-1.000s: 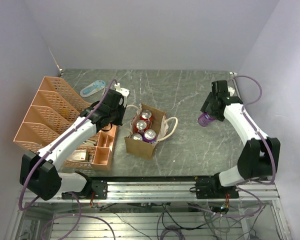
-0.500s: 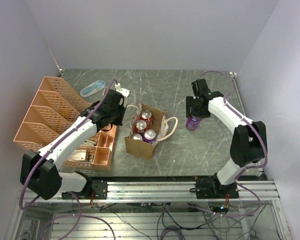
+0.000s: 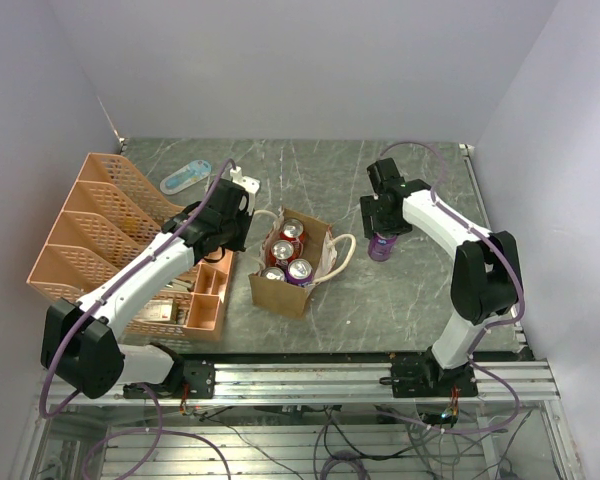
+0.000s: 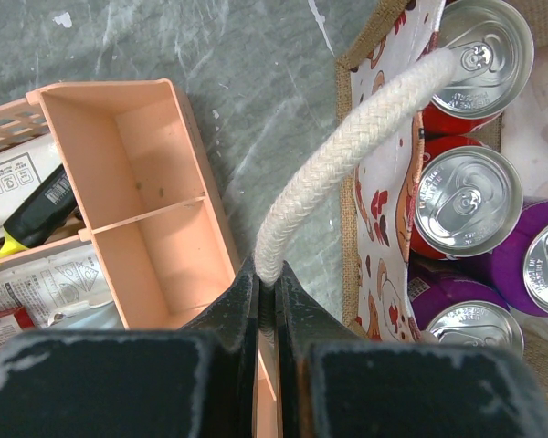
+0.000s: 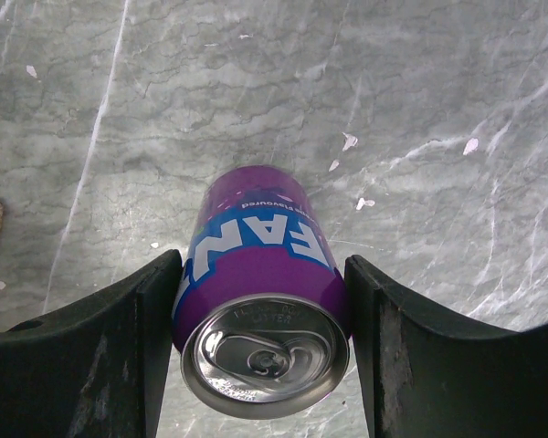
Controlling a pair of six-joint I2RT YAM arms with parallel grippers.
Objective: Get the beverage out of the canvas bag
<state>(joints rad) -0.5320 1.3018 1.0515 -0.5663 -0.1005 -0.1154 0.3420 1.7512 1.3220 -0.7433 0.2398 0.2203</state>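
The canvas bag point(image 3: 280, 291) stands mid-table, tan with cream rope handles, and holds several red and purple cans point(image 3: 288, 250). My left gripper point(image 3: 242, 222) is at its left side, shut on one rope handle point(image 4: 347, 155). The left wrist view shows the bag's white, red-patterned side point(image 4: 384, 182) and the can tops point(image 4: 466, 196). My right gripper point(image 3: 383, 222) is to the right of the bag, shut on a purple Fanta can point(image 3: 382, 247). In the right wrist view the can point(image 5: 260, 292) sits upright between the two fingers of the gripper point(image 5: 263, 269), low over the table.
An orange plastic tray organizer point(image 3: 90, 230) fills the left side, with packets in its near compartments point(image 4: 36, 274). A blue-white object point(image 3: 184, 178) lies at the back left. Walls close in on three sides.
My right gripper has carried the purple can leftward a short way to a spot just right of the bag. The left arm and the bag have not moved.
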